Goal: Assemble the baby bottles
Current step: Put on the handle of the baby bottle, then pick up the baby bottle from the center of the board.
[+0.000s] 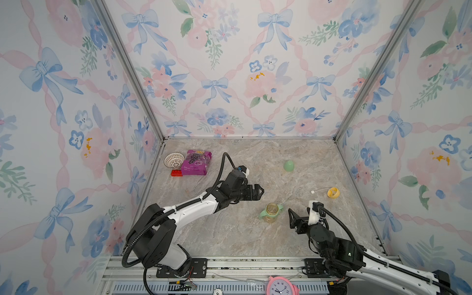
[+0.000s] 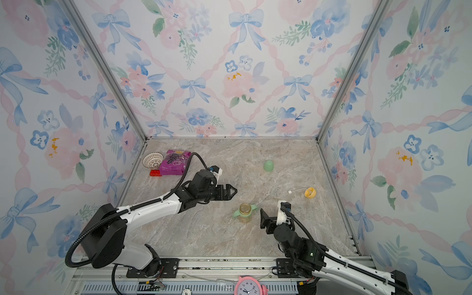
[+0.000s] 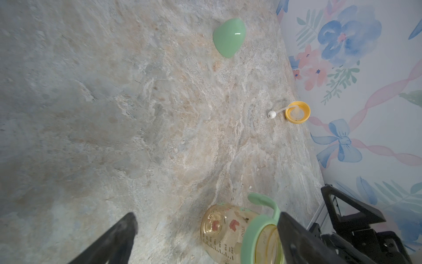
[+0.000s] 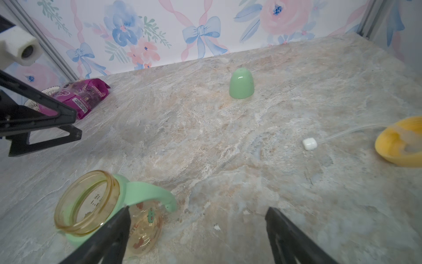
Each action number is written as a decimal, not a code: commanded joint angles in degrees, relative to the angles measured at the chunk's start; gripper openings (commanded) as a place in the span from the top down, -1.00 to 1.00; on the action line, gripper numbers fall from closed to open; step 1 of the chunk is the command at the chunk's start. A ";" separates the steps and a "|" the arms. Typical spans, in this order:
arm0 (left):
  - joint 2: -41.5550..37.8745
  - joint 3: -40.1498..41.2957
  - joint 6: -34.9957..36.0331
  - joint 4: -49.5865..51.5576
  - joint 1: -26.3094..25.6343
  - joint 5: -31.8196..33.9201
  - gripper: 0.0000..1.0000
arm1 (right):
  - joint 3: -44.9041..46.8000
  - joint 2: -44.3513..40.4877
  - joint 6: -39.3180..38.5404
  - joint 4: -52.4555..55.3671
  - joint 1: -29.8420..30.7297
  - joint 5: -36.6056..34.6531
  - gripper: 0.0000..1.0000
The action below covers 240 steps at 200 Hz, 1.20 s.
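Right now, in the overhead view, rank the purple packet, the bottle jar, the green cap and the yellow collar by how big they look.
1. purple packet
2. bottle jar
3. green cap and yellow collar: they look about alike, too close to rank.
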State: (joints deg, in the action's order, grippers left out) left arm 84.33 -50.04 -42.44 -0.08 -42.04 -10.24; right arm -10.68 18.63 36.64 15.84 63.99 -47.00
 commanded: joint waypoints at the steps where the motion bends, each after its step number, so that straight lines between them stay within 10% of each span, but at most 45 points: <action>1: -1.03 0.48 1.27 0.84 0.07 1.07 -0.96 | -7.15 1.71 13.33 13.75 0.61 -1.45 -0.88; 61: -7.38 3.35 2.72 2.46 4.07 3.86 -0.96 | -45.98 41.69 36.06 32.83 -13.26 47.97 -0.97; 240: -19.27 13.14 4.65 2.30 7.23 1.36 -0.96 | -53.63 69.36 40.98 34.28 -19.97 53.55 -0.93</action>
State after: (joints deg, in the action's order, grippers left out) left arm 66.87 -38.39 -39.35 1.80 -35.77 -7.77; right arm -64.07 85.45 76.09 50.78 43.86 5.67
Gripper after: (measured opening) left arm 0.979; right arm 0.963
